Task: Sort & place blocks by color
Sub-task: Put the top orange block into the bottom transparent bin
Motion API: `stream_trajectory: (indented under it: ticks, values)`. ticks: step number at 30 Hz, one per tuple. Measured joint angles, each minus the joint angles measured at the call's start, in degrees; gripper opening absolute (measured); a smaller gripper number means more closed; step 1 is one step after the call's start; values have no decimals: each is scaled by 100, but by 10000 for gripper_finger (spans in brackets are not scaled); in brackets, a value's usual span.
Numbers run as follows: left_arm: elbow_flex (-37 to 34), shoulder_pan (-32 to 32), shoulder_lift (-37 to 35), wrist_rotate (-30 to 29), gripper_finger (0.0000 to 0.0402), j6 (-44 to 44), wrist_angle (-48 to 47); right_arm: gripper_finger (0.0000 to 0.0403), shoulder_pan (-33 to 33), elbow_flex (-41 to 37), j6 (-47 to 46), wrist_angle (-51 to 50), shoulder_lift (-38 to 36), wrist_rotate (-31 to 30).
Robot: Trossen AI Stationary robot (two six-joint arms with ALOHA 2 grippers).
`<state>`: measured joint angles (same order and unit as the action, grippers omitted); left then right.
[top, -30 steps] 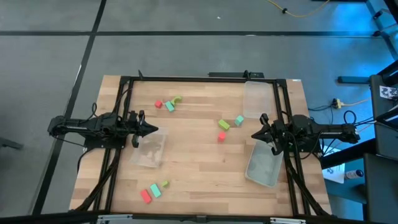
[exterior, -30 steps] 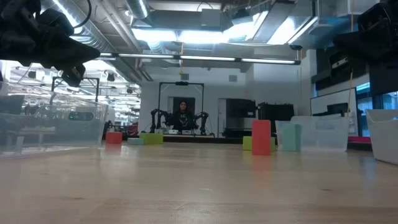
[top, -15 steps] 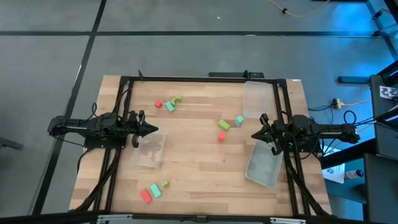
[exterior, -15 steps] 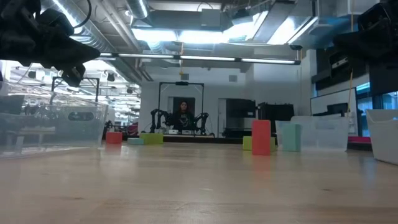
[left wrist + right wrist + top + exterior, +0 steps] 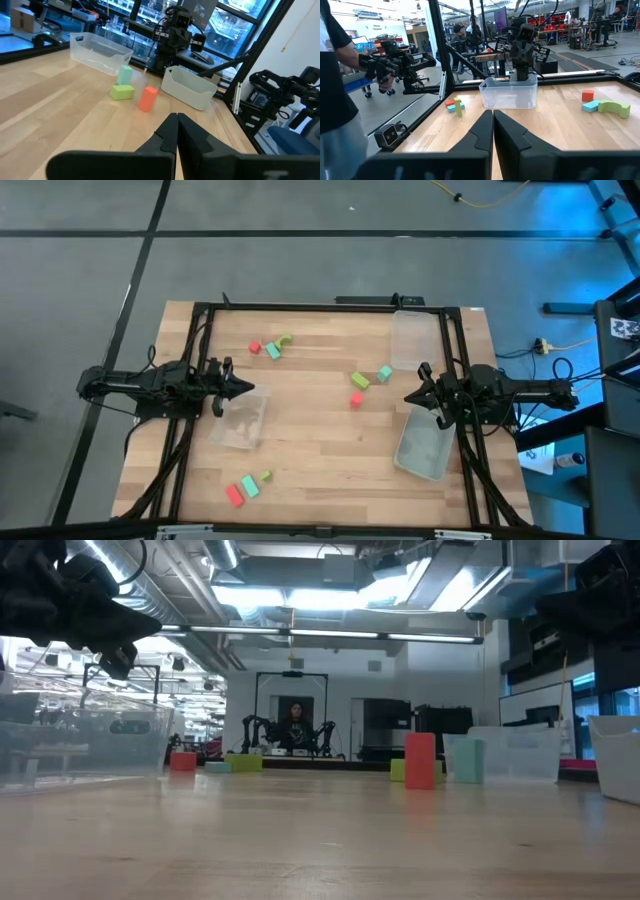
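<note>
1. Arms extended horizontally from opposite table edges, pointing at each other. Left gripper (image 5: 243,390) hovered above a clear tray (image 5: 240,423), jaws clenched, fingertips meeting.
2. Right gripper (image 5: 410,397) was raised near a second clear tray (image 5: 424,448), jaws likewise pressed together.
3. Blocks lay loose on the wooden table (image 5: 310,450) in three clusters: red block (image 5: 255,348) with teal and yellow-green pieces at the far side; yellow-green block (image 5: 359,381) group at centre-right; red block (image 5: 235,496) group near the front edge.
4. Third tray (image 5: 409,338) sat at the far right.
</note>
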<state>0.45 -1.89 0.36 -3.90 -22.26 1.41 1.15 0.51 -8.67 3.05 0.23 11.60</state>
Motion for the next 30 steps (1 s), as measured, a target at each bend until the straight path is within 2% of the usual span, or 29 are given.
stream_trajectory:
  ticks: [5, 10, 14, 17, 22, 30]
  values:
    - [0, -2, 0, -213, 0, -11, 185, 17, 0, 0, 0, 0, 0, 1]
    - [0, -1, 0, -997, 4, -11, 638, 17, 0, 0, 0, -2, 2, 0]
    - [106, 2, 35, -1372, 35, -148, 800, 17, 0, 0, -2, 0, 2, 1]
    - [390, 64, 402, -1480, 75, -152, 819, 17, -2, -2, -4, 0, 0, 2]
    - [1302, 401, 1370, -1470, 150, -110, -50, 17, -1, 0, -7, 0, 2, 1]
    - [3550, 1396, 3420, -686, 244, 737, -2124, 17, -1, -1, 0, -1, 1, 0]
